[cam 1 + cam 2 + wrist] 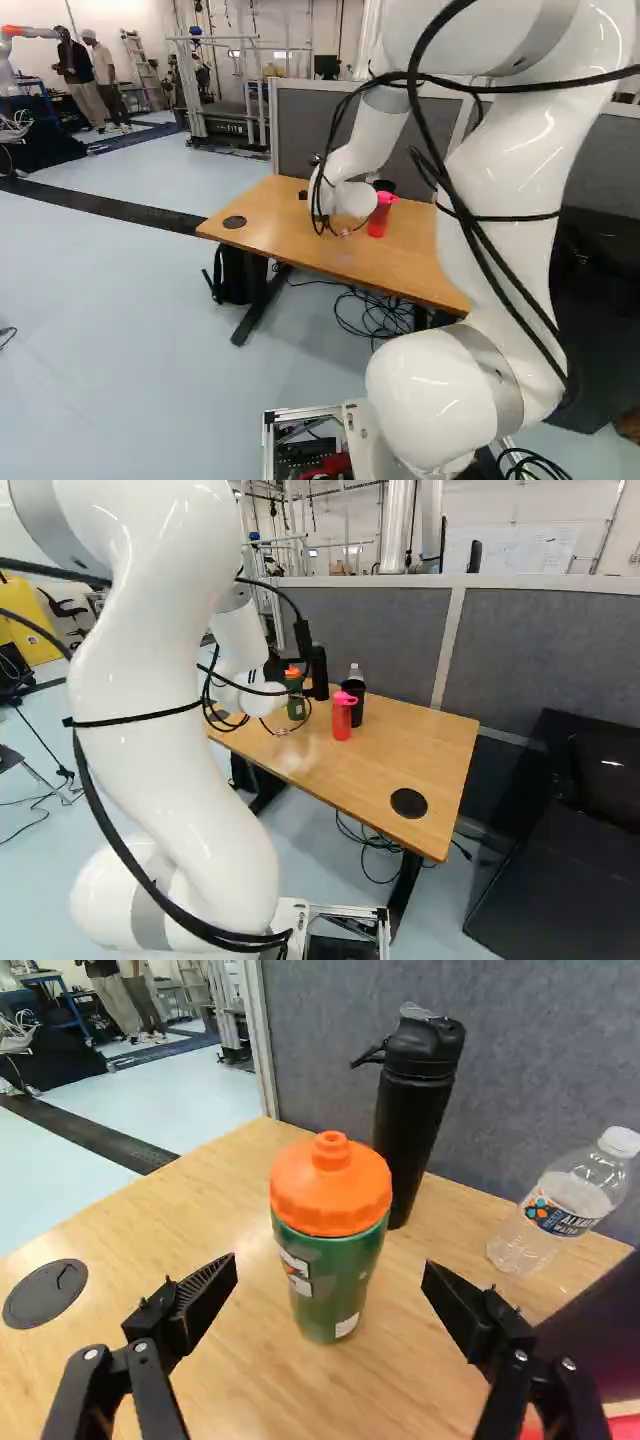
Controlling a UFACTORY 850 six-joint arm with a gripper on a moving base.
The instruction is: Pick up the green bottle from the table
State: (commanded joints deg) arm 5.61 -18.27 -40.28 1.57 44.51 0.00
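Gripper (275, 667) jaws released, fingers wide apart; green bottle (331, 1280) with orange cap (331, 1195) upright on table (230, 1380), centred ahead of the finger gap, clear of both fingers; black bottle (415, 1110) stands just beyond it; clear bottle (560, 1205) and red bottle (342, 720) stand to one side.

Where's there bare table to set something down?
Bare table lies between the red bottle and near round cover, and between the green bottle and far round cover. Crowded: red bottle, black cup and clear bottle cluster; black bottle stands behind green.
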